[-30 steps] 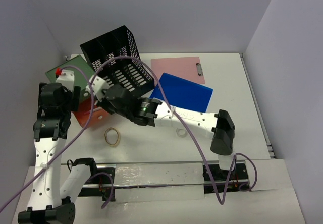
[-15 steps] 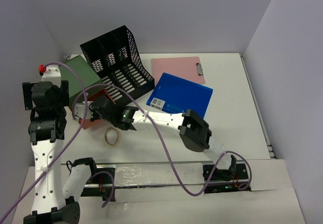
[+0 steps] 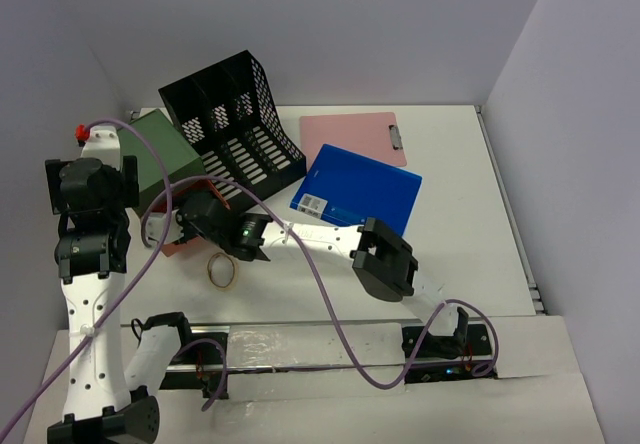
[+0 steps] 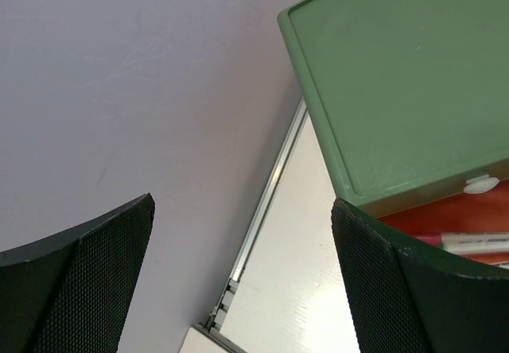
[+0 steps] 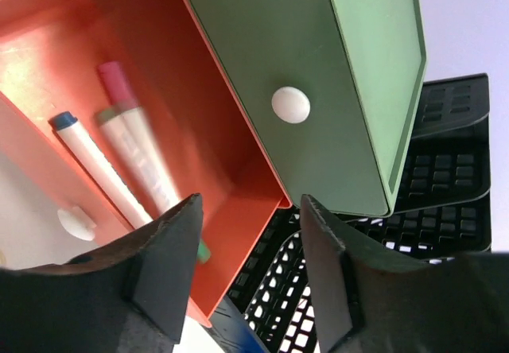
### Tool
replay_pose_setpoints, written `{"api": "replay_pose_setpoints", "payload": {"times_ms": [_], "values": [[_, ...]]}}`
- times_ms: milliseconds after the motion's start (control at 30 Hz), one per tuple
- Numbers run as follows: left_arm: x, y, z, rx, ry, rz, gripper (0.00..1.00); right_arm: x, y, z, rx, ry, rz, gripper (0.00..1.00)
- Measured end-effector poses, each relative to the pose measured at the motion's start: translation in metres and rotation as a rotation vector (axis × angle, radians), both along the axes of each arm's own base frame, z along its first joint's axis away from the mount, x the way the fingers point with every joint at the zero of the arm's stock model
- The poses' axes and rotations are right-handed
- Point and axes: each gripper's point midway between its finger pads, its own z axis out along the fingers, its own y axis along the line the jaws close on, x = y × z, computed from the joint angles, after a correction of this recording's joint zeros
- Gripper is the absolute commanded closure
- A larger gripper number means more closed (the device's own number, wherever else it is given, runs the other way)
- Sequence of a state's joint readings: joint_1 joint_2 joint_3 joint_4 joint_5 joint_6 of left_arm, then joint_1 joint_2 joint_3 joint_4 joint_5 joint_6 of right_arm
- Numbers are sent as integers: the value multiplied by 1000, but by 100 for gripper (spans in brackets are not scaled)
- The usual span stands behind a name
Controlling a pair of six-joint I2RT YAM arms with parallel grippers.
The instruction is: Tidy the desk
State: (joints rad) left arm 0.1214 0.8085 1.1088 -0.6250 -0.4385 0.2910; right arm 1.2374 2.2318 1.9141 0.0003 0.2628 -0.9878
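The white desk (image 3: 460, 214) holds a green drawer box (image 3: 160, 144) at its back left. Its orange drawer (image 5: 159, 67) is pulled out. A blue-capped marker (image 5: 91, 158) and a pink-capped marker (image 5: 131, 142) lie inside it. My right gripper (image 5: 250, 210) hovers open over the drawer's corner with nothing between its fingers. In the top view the right gripper (image 3: 192, 216) sits at the drawer front. My left gripper (image 4: 242, 210) is open and empty beside the box's left side, facing the wall.
A black mesh file organizer (image 3: 235, 124) stands tilted behind the drawer. A blue folder (image 3: 360, 189) and a pink clipboard (image 3: 352, 136) lie to the right. A tan ring (image 3: 222, 270) lies near the front, by the right arm's cable.
My right arm came down over the orange drawer, and its jaws have just opened there. The left arm pulled back toward the left wall.
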Motion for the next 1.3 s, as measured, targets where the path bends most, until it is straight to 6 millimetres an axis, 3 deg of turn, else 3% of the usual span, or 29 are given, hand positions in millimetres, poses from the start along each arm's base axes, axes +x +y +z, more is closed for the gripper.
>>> {"api": "replay_pose_setpoints", "payload": {"times_ms": [333, 567, 700, 800, 933, 1067, 1300], "values": [[3, -4, -1, -12, -1, -25, 2, -11, 4, 18, 143, 88, -20, 36], [10, -9, -9, -34, 17, -60, 2, -40, -42, 53, 412, 346, -94, 30], [22, -14, -28, -77, 63, -90, 2, -61, -59, 71, 610, 545, -111, 30], [31, -18, -45, -120, 108, -114, 2, -68, -60, 61, 706, 691, -156, 30], [43, -24, -61, -170, 154, -146, 2, -74, -56, 23, 728, 843, -235, 30], [57, -27, -63, -206, 172, -163, 1, -82, -52, -2, 741, 954, -271, 27], [64, -27, -60, -229, 156, -168, 1, -88, -48, -1, 806, 1052, -275, 27]]}}
